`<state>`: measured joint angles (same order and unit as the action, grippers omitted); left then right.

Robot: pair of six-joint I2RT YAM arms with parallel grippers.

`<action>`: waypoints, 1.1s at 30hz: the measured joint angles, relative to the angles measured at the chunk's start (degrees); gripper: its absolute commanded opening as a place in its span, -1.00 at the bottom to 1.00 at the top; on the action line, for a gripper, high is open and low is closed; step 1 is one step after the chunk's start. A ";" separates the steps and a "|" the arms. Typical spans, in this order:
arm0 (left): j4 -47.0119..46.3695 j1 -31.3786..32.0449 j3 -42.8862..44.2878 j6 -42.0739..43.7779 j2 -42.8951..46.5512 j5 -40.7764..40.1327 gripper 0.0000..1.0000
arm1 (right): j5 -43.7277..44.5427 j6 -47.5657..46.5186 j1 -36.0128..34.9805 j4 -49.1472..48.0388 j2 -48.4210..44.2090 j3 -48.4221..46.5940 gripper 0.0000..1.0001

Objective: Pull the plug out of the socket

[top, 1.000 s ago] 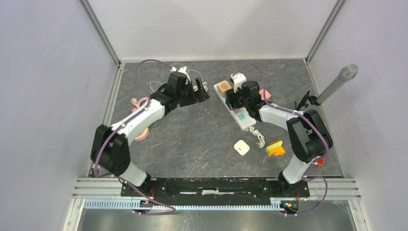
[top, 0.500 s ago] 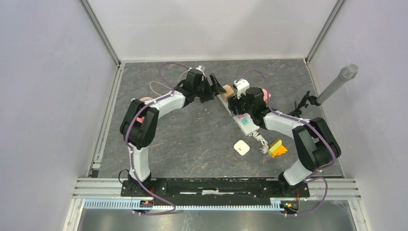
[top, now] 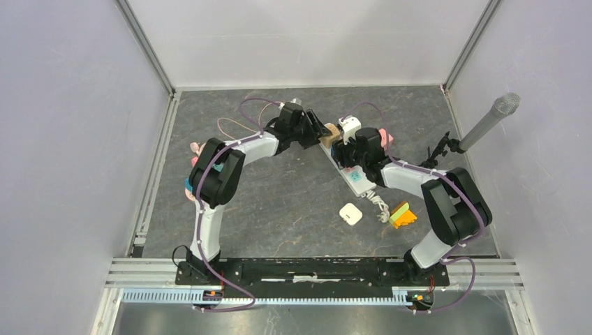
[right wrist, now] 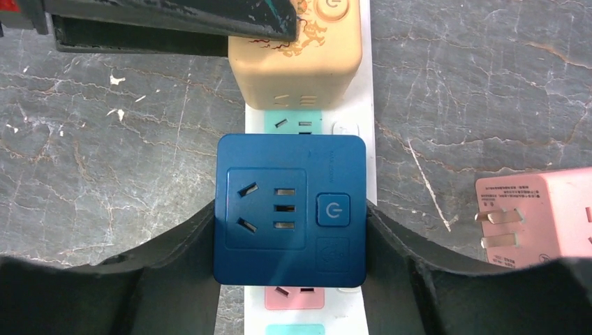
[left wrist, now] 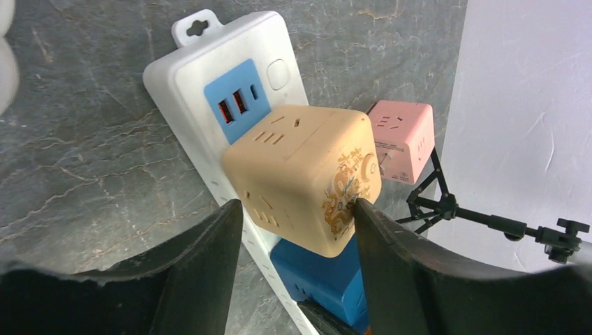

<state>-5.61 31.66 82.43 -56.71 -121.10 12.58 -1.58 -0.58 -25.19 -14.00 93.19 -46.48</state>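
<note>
Top view: my left fingers (top: 317, 130) and right fingers (top: 342, 150) meet at upper centre over the white power strip (top: 359, 178), which runs diagonally toward the lower right.

Left wrist view: a beige cube plug (left wrist: 300, 174) sits mid-frame, between my closing left fingers.

Right wrist view: my right fingers clamp the neighbouring blue cube plug (right wrist: 290, 209) mid-frame. It faces the camera.

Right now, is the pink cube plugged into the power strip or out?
Out: the pink cube lies on the table beside the power strip, prongs bare.
</note>
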 measured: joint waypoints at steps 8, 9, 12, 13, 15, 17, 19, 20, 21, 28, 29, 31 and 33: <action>2.29 1.62 1.97 -0.74 -0.37 -3.96 0.11 | -0.33 0.44 -0.07 -0.11 0.00 0.00 -0.84; 2.34 1.70 1.97 -0.79 -0.35 -4.17 0.09 | -0.61 0.57 -0.04 -0.13 0.00 0.00 -0.96; 2.38 1.90 1.95 -1.05 -0.26 -4.79 0.06 | -1.70 1.11 0.33 -0.24 0.00 0.00 -1.00; 2.43 1.97 1.95 -1.09 -0.24 -4.96 0.06 | -2.14 1.33 0.50 -0.35 0.00 0.00 -1.00; 2.38 2.05 1.92 -1.09 -0.24 -5.09 0.07 | -2.29 1.55 0.59 -0.37 0.02 0.00 -1.00; 2.36 2.10 1.95 -1.09 -0.24 -5.09 0.06 | -1.29 1.40 0.09 -0.17 0.11 -0.20 -1.00; 2.34 2.14 1.95 -1.07 -0.24 -5.11 0.06 | 1.22 0.87 -1.14 0.28 0.22 -0.52 -1.00; 2.34 2.14 1.95 -1.05 -0.24 -5.11 0.05 | 2.16 0.81 -1.62 0.35 0.22 -0.55 -1.00; 2.38 2.16 1.95 -1.05 -0.24 -5.14 0.04 | 3.06 0.81 -2.05 0.35 0.22 -0.55 -1.00; 2.34 2.23 1.95 -0.63 -0.17 -5.40 0.02 | -0.26 2.78 -0.22 -0.11 0.15 -0.37 -1.00; 2.34 2.29 1.95 -0.50 -0.13 -5.51 0.02 | -2.19 3.56 0.74 -0.28 0.11 -0.26 -1.00; 2.38 2.38 1.95 -0.31 -0.07 -5.81 0.02 | -2.91 3.72 1.03 -0.31 0.11 -0.26 -1.00; 2.49 2.54 1.95 -0.17 0.02 -6.25 0.01 | -1.40 2.64 0.04 -0.11 0.11 -0.33 -1.00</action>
<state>-3.11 34.20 84.38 -56.88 -121.08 6.33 -2.98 2.07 -25.15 -14.11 93.30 -46.81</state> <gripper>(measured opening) 0.527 0.662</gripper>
